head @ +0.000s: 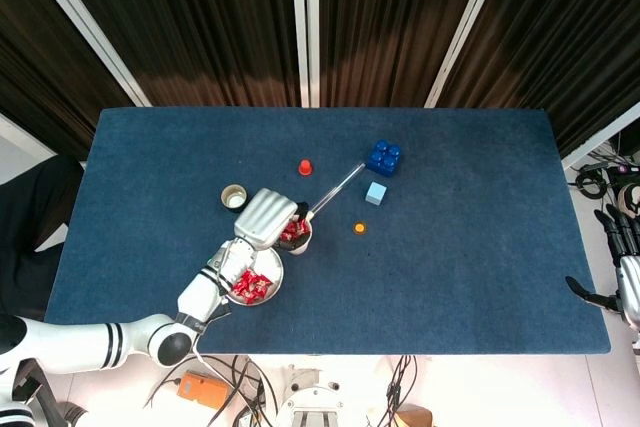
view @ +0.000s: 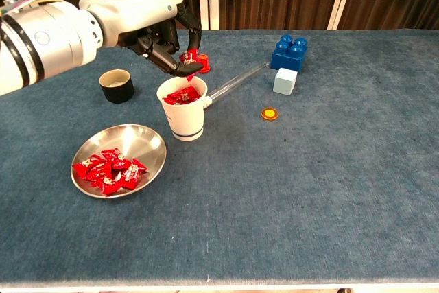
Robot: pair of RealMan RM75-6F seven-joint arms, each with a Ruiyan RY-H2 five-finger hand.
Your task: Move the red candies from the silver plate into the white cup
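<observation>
My left hand [view: 154, 25] hovers just above the white cup [view: 183, 116] and pinches one red candy [view: 190, 65] in its fingertips over the cup's mouth. Red candies [view: 182, 96] fill the top of the cup. In the head view the left hand [head: 268, 217] covers most of the cup [head: 304, 238]. The silver plate [view: 147, 143] lies to the cup's front left with several red candies [view: 108, 169] piled at its near side. My right hand [head: 628, 282] hangs off the table's right edge, holding nothing, fingers apart.
A dark small cup [view: 116, 86] stands left of the white cup. Behind it or to its right are a small red cone [view: 203, 64], a clear tube [view: 236, 81], a blue block [view: 289, 51], a pale cube [view: 285, 81] and an orange disc [view: 270, 113].
</observation>
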